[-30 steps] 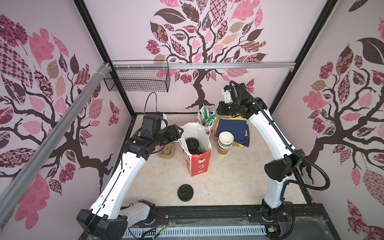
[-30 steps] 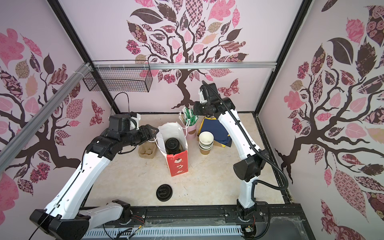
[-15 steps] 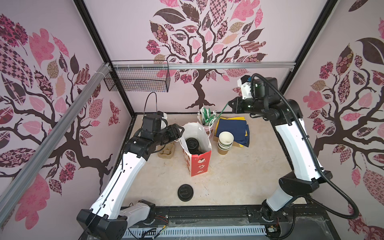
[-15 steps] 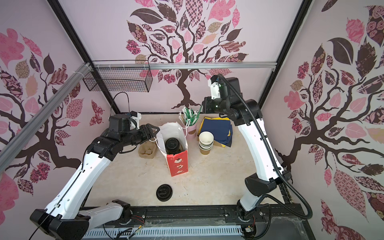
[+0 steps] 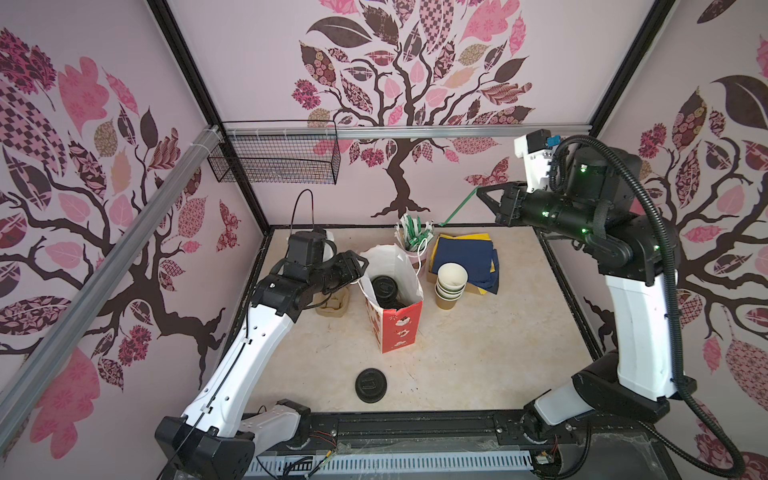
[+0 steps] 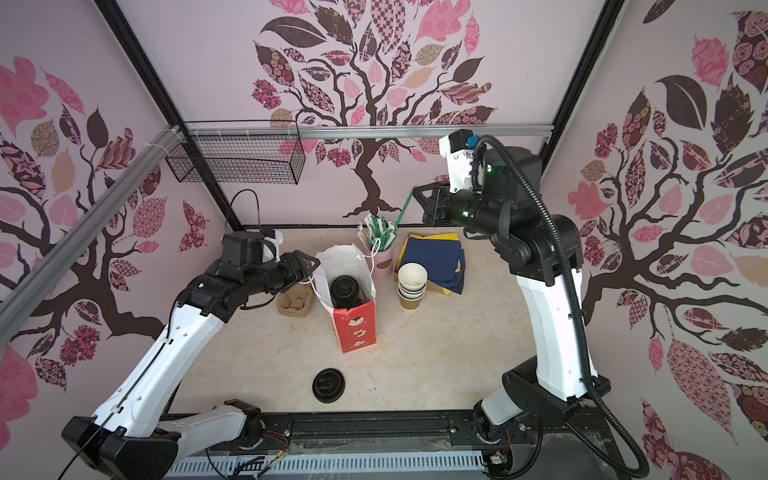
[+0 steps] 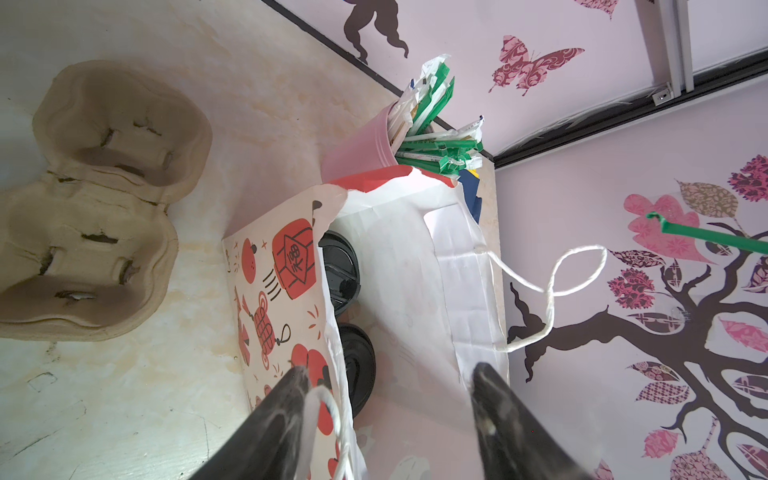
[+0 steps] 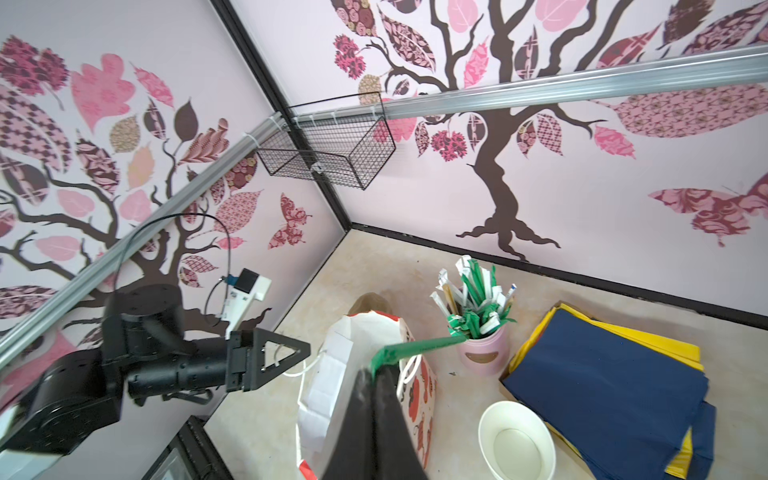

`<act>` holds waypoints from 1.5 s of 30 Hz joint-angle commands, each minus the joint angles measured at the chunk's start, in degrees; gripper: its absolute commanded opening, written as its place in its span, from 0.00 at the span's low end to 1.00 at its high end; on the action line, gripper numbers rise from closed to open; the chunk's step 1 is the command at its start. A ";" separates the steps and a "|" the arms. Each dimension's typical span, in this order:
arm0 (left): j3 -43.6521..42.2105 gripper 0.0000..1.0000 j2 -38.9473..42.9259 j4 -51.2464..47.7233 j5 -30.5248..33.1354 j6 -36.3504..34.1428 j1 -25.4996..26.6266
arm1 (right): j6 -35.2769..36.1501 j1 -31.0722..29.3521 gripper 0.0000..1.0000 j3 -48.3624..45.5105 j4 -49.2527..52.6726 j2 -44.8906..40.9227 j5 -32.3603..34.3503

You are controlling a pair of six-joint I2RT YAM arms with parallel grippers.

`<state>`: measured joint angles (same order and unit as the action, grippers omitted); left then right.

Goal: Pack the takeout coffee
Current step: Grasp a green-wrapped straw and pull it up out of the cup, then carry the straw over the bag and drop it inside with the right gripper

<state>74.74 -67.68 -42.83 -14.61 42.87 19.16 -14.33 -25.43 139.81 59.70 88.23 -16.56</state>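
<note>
Two black-lidded cups of takeout coffee stand inside the upright red-and-white paper bag; in the left wrist view only their lids show. My left gripper is open at the bag's left rim, straddling the bag wall, with a white string handle against one finger. High at the back right, my right gripper is shut on a green wrapped straw, whose far end points at the pink straw cup.
A beige pulp carrier lies left of the bag, under my left arm. Stacked empty cups and blue and yellow napkins sit to the bag's right. A loose black lid lies near the front. A wire basket hangs at the back left.
The right arm has swung its elbow out to the right and lifted, drawing the green straw up from the straw cup. The left arm has not moved.
</note>
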 commanded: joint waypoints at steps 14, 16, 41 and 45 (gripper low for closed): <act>-2.22 0.64 2.53 -0.59 4.92 2.38 -0.28 | -3.70 -16.92 0.00 -11.04 -6.65 0.77 -4.23; -2.58 0.64 3.01 -0.60 5.12 2.82 -0.27 | -3.27 -18.46 0.00 -14.43 -7.36 1.06 -1.75; -5.48 0.56 2.47 1.70 1.95 3.01 -0.26 | -3.90 -20.25 0.00 -16.18 3.73 15.09 -1.28; -5.54 0.53 2.64 1.35 1.95 2.83 -0.28 | -4.04 -20.19 0.00 -9.39 4.73 21.97 3.19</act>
<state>71.00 -65.41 -42.41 -12.29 46.50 19.16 -17.85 -45.32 125.78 62.46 106.37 -17.08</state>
